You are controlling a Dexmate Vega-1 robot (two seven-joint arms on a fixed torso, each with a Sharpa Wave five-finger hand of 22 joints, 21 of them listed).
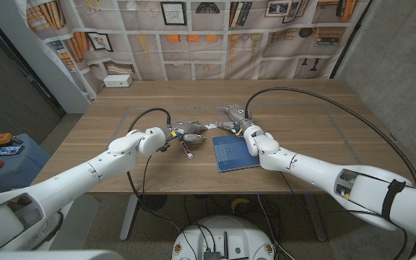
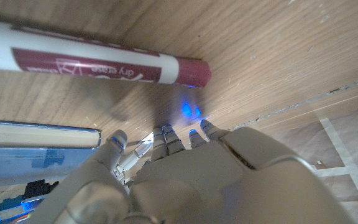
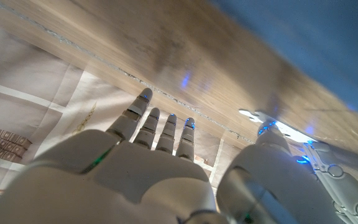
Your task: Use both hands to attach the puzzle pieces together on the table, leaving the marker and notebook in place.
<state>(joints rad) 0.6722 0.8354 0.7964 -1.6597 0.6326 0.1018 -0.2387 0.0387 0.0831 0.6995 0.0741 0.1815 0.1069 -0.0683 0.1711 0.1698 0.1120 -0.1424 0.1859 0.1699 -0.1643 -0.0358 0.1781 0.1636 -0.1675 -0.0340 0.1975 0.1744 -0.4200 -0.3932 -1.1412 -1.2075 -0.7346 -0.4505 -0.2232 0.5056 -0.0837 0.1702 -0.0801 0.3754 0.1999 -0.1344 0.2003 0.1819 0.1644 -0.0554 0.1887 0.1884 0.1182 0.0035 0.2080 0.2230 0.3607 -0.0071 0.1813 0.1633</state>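
I see a wooden table (image 1: 302, 115) with a bookshelf-print curtain (image 1: 215, 36) behind. My left hand (image 1: 181, 131) and right hand (image 1: 231, 117) meet mid-table; what they grip, if anything, I cannot tell. The marker (image 1: 186, 148) points toward me, beside the blue notebook (image 1: 235, 152).

A robot lab staged as a study. A printed bookshelf backdrop (image 1: 215, 32) hangs at twelve o'clock behind the wooden table (image 1: 295, 108). Concrete wall (image 1: 403, 79) at two o'clock.

Both robot hands (image 1: 193, 128) (image 1: 231, 115) mid-table, fingertips near.
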